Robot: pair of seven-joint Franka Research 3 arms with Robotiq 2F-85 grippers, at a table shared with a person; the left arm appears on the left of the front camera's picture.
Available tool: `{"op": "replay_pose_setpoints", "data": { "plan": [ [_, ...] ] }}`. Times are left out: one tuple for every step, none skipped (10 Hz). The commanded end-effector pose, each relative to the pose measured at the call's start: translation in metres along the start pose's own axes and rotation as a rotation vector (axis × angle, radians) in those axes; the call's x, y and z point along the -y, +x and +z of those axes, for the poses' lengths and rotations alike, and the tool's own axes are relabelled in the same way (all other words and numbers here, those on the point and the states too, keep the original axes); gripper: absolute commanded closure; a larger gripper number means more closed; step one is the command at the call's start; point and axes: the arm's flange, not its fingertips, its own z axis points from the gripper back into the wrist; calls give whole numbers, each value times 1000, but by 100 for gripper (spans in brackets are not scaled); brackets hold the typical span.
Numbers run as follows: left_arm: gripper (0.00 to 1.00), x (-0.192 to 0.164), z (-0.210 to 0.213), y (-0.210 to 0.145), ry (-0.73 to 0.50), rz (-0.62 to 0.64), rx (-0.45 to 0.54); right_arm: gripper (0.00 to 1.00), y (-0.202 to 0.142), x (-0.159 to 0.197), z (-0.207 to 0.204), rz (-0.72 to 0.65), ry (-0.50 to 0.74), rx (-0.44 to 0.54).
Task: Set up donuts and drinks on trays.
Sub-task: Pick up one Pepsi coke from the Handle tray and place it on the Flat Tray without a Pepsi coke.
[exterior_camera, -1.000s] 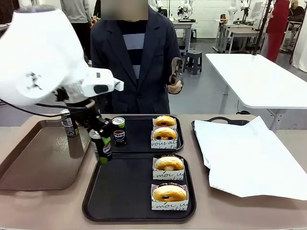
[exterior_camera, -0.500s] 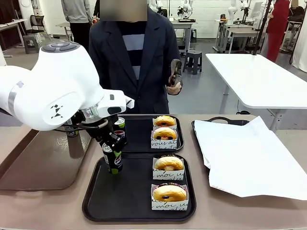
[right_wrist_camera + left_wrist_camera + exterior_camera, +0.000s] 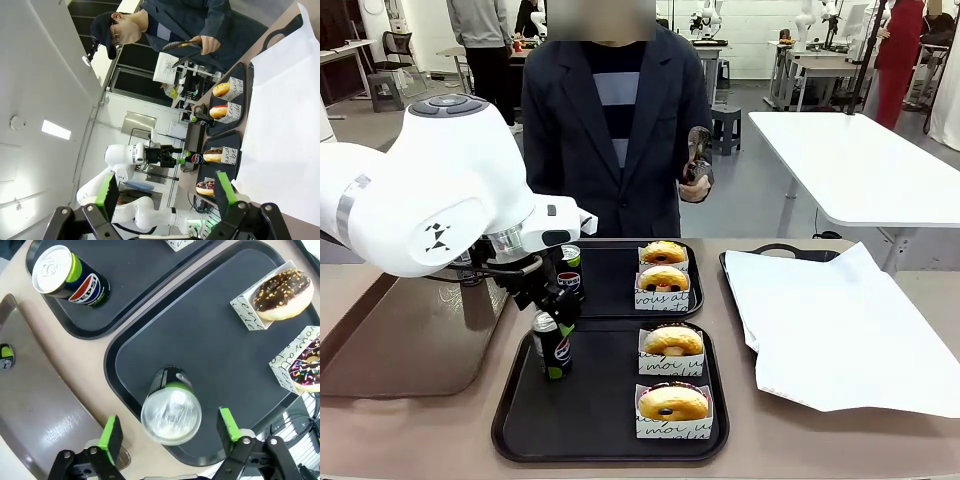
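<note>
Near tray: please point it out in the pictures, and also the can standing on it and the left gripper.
near tray (image 3: pixel 590 420), front view, bare floor.
can (image 3: pixel 552 345), front view, label side.
left gripper (image 3: pixel 171 427), left wrist view, midway between fingertips.

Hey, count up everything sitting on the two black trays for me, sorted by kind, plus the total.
Donuts in white boxes: 4, far tray, near tray
Pepsi cans: 2, far tray, near tray
Total: 6
</note>
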Motion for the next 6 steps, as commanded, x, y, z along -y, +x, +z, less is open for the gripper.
{"op": "replay_pose_setpoints", "data": {
  "plan": [
    [0,-5,6,-4,-8,0,-7,0,2,-1,-2,20,24,16],
    [0,-8,13,-6,-13,5,-10,0,2,-1,-2,20,24,16],
    [0,-9,21,-7,-33,-18,-72,0,2,-1,-2,20,24,16],
    [0,-6,37,-10,-30,-45,-152,0,2,-1,-2,20,24,16],
    [0,-6,67,-21,16,-34,-222,0,2,-1,-2,20,24,16],
    [0,-10,91,-37,8,-15,-248,0,2,-1,-2,20,24,16]
  ]
}}
